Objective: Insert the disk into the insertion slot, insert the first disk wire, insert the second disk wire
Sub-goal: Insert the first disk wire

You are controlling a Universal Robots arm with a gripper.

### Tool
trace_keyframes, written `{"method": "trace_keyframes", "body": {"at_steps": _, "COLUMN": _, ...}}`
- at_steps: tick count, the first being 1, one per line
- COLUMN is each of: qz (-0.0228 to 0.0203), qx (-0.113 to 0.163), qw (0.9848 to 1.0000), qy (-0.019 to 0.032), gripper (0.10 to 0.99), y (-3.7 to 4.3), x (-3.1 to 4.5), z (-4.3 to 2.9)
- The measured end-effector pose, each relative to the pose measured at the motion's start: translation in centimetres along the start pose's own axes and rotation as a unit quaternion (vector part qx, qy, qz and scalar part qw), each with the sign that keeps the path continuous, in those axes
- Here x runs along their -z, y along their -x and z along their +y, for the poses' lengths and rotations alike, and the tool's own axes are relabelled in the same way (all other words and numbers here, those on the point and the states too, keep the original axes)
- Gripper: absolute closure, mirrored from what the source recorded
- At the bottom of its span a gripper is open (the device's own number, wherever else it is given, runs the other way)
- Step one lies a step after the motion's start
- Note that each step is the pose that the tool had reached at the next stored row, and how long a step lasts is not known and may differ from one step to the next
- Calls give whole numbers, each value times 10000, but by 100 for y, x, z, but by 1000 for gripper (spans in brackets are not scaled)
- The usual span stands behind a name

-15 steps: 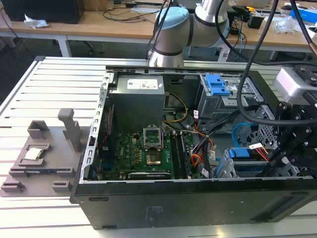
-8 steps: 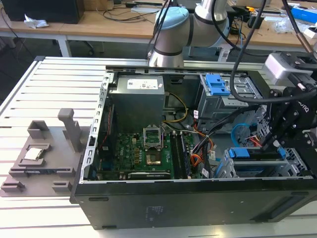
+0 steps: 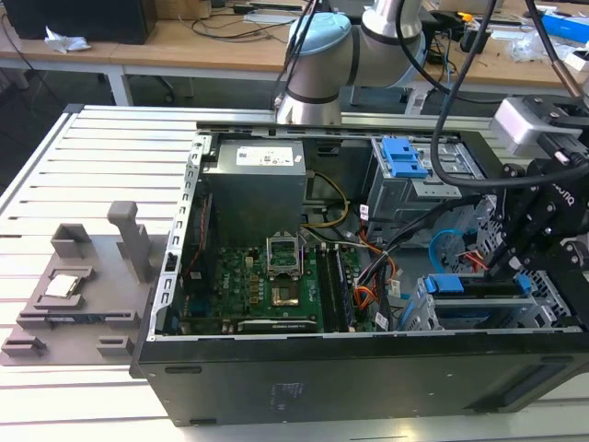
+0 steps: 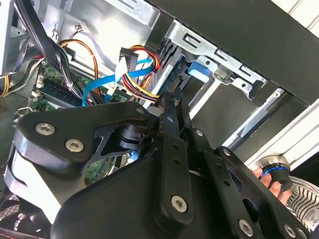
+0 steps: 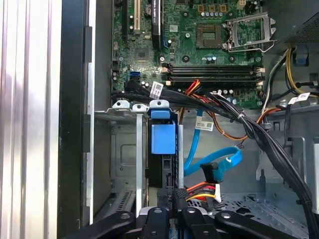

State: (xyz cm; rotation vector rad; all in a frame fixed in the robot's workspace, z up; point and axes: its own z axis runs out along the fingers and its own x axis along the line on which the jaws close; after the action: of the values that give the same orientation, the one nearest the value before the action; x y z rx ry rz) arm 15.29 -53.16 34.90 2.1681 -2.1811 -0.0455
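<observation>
The arm [image 3: 317,55] bent down at 3 o'clock in the exterior view. The first wrist view showed the claw [image 5: 172,198] pinching the first disk wire [image 5: 202,189] beside the disk [image 5: 163,138], which sat in the insertion slot [image 5: 139,149].

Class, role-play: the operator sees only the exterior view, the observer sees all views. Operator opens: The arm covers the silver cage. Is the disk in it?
Observer: Yes. In the first wrist view the disk sits inside the insertion slot.
Operator: Where is the tool?
Observer: At the disk's near end is the tool, right beside the first disk wire.
Operator: And the blue cable?
Observer: In that view the second disk wire loops beside the slot, its plug apart from the disk.
</observation>
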Motion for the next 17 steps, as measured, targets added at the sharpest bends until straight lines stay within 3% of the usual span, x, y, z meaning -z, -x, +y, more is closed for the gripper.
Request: {"method": "trace_keyframes", "body": {"at_steps": 17, "qz": -7, "qx": 1, "qw": 10000, "qy": 5, "gripper": 922, "y": 12, "x": -28, "z": -56}}
